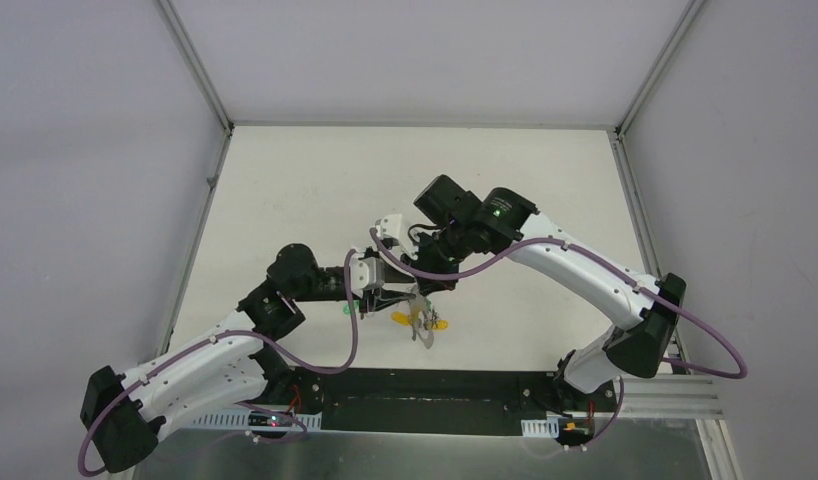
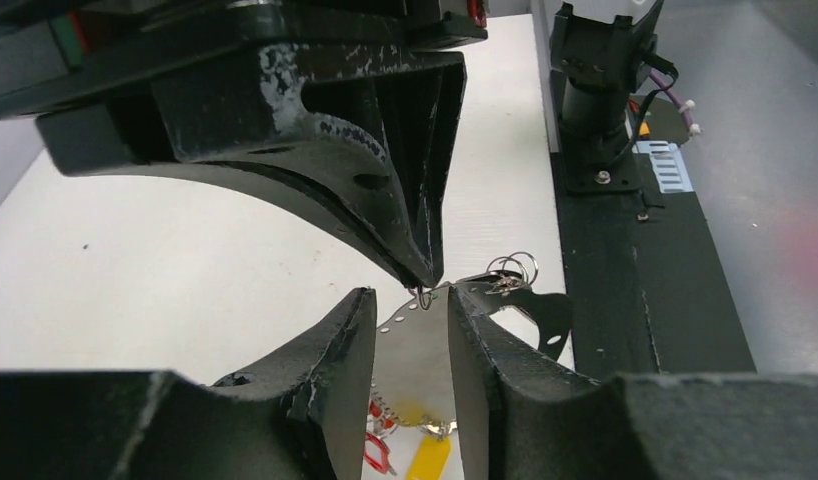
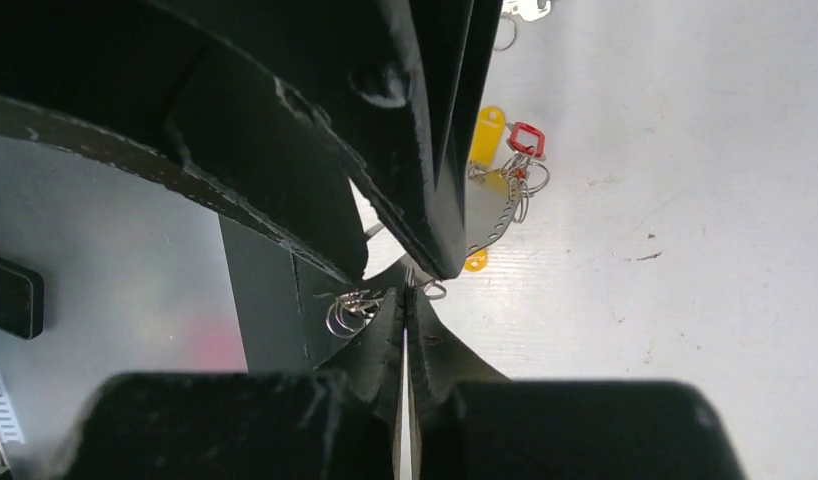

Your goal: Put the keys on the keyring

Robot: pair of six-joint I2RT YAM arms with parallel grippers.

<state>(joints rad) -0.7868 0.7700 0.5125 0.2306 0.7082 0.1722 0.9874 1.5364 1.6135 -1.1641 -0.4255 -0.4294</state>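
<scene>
From above, shows the left arm (image 1: 215,350) and right arm (image 1: 585,270) bent inward over the desk (image 1: 305,200), wrists meeting near the middle above the keyring (image 1: 422,328), there only a small glint of metal with yellow beside it; gives no clear sight of either set of fingertips. Picks out, from above alone, a green cap (image 1: 347,308) on the desk just left of the meeting point, apart from the keyring. From the left wrist, shows the left gripper (image 2: 410,300) with fingers parted and the keyring (image 2: 415,365), a flat grey strip with small holes along its edge, filling the gap face-on; cannot tell whether touching either finger. Shows there too the right gripper (image 2: 422,278) pointing down from the top, tip meeting the keyring's upper edge, with a bunch of small rings (image 2: 515,268) just right of that tip and the keyring's own dark hooked end, with a hole in it, at the right. From the right wrist, shows the same strip's flat face, partly hidden behind the left gripper, and the right gripper closed, fingers pressed together. Adds a yellow tag (image 3: 485,130) and a red cap (image 3: 525,138) clustered at the keyring's far end, seen only in part from the left wrist; leaves out the green cap.
</scene>
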